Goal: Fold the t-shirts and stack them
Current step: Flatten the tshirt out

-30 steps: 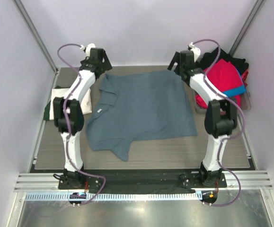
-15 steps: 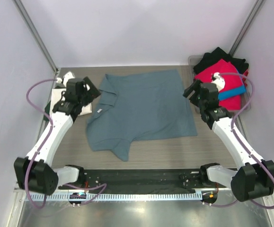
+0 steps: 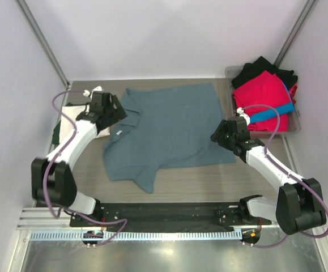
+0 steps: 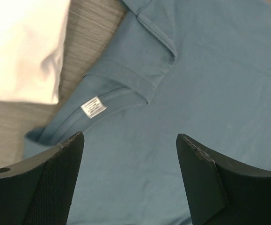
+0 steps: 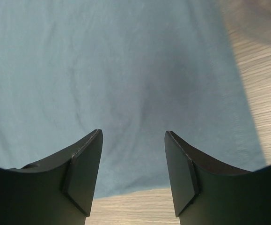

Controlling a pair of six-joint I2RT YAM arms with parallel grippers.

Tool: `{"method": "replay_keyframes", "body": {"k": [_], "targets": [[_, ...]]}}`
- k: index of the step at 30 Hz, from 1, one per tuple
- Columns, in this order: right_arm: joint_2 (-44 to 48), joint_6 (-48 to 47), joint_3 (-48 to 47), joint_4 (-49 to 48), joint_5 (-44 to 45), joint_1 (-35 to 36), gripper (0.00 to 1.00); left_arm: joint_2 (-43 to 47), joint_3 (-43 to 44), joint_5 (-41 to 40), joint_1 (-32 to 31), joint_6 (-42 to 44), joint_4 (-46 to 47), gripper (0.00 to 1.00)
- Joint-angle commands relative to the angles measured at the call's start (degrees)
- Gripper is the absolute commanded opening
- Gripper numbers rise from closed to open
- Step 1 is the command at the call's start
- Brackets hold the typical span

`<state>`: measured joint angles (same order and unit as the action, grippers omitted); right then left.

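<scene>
A slate blue-grey t-shirt [image 3: 172, 127] lies spread flat in the middle of the table, collar to the left. My left gripper [image 3: 118, 110] hovers open over its collar. In the left wrist view the left gripper [image 4: 129, 138] has only cloth below it, and the collar with its white label [image 4: 93, 107] lies just ahead. My right gripper [image 3: 217, 136] is open above the shirt's right hem. In the right wrist view the right gripper [image 5: 133, 132] straddles the blue-grey t-shirt [image 5: 126, 70] near its edge. A folded cream-white t-shirt [image 3: 73, 113] rests on a dark green t-shirt [image 3: 56, 132] at the left.
A clear bin [image 3: 293, 122] at the back right holds a heap of red [image 3: 263, 90], black [image 3: 263, 67] and bright blue [image 3: 271, 110] shirts. Bare wooden tabletop [image 3: 209, 181] shows in front of the shirt. Walls close in the left, right and back sides.
Both arms came forward from the back of the table; the left gripper settled over the collar, the right dropped to the right hem. Both pairs of jaws narrowed somewhat.
</scene>
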<state>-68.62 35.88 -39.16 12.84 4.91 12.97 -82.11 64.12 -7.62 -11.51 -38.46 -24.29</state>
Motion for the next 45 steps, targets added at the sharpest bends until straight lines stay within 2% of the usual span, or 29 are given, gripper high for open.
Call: {"method": "replay_keyframes", "body": {"k": [1, 8, 15, 19, 23, 24, 25, 27, 28, 29, 30, 31, 32, 39, 41, 42, 44, 45], "targets": [[-0.9, 0.1, 0.2, -1.9, 1.0, 3.7, 0.62, -8.9, 7.6, 2.6, 0.0, 1.1, 2.6, 0.8], [-2.4, 3.6, 0.6, 0.8, 13.3, 14.9, 0.64, -26.8, 23.3, 1.4, 0.0, 1.3, 0.6, 0.78], [-10.9, 4.6, -1.5, 0.0, 15.0, 16.7, 0.66, -38.6, 34.6, -0.3, 0.1, 0.7, -1.6, 0.72], [-17.1, 4.6, -3.7, -0.3, 16.3, 16.9, 0.66, -45.0, 42.5, -1.4, 0.4, 0.8, -5.0, 0.6], [-20.3, 5.5, -4.4, 0.0, 17.8, 16.8, 0.65, -47.6, 45.4, -2.6, 0.6, 0.7, -7.5, 0.54], [-20.8, 5.6, -4.5, 0.1, 18.0, 16.9, 0.63, -48.0, 45.8, -3.3, 0.7, 0.5, -8.1, 0.5], [-21.0, 6.0, -4.4, 0.2, 18.2, 16.9, 0.52, -48.7, 46.4, -3.6, 1.0, 0.7, -8.8, 0.47], [-20.7, 6.6, -3.9, 0.4, 18.8, 16.9, 0.37, -49.1, 46.7, -4.2, 1.3, 1.0, -9.5, 0.34], [-20.2, 7.0, -3.0, 0.8, 19.6, 16.8, 0.23, -49.1, 46.7, -4.3, 1.9, 1.2, -9.5, 0.29], [-19.6, 7.1, -2.5, 0.9, 20.2, 16.8, 0.17, -49.0, 46.6, -4.3, 2.3, 1.4, -9.6, 0.24], [-18.0, 7.3, -2.0, 1.0, 20.3, 16.8, 0.12, -48.9, 46.5, -4.5, 2.6, 1.5, -9.5, 0.12], [-17.0, 7.5, -1.0, 1.7, 20.4, 16.8, 0.02, -48.9, 46.4, -4.5, 3.3, 1.6, -9.5, 0.02], [-16.2, 7.7, -0.5, 2.2, 20.4, 16.7, 0.01, -48.6, 46.7, -4.4, 3.8, 1.6, -9.5, 0.0], [-8.3, 8.7, 3.5, 5.6, 21.5, 16.8, 0.01, -46.7, 49.5, -5.6, 6.2, 3.1, -10.1, 0.0], [-6.5, 8.7, 4.4, 6.0, 20.9, 16.8, 0.01, -46.6, 50.3, -2.5, 6.6, 2.9, -11.3, 0.01], [-6.1, 8.7, 4.6, 6.0, 20.5, 16.8, 0.02, -46.3, 50.2, -1.4, 6.6, 2.5, -11.5, 0.27], [-5.7, 8.8, 4.9, 6.0, 20.1, 16.8, 0.02, -44.1, 45.9, 0.5, 6.1, 0.7, -9.7, 0.53], [-5.5, 8.9, 4.9, 6.1, 19.8, 16.8, 0.02, -43.0, 43.5, 3.5, 6.1, -0.2, -7.8, 0.56]]}}
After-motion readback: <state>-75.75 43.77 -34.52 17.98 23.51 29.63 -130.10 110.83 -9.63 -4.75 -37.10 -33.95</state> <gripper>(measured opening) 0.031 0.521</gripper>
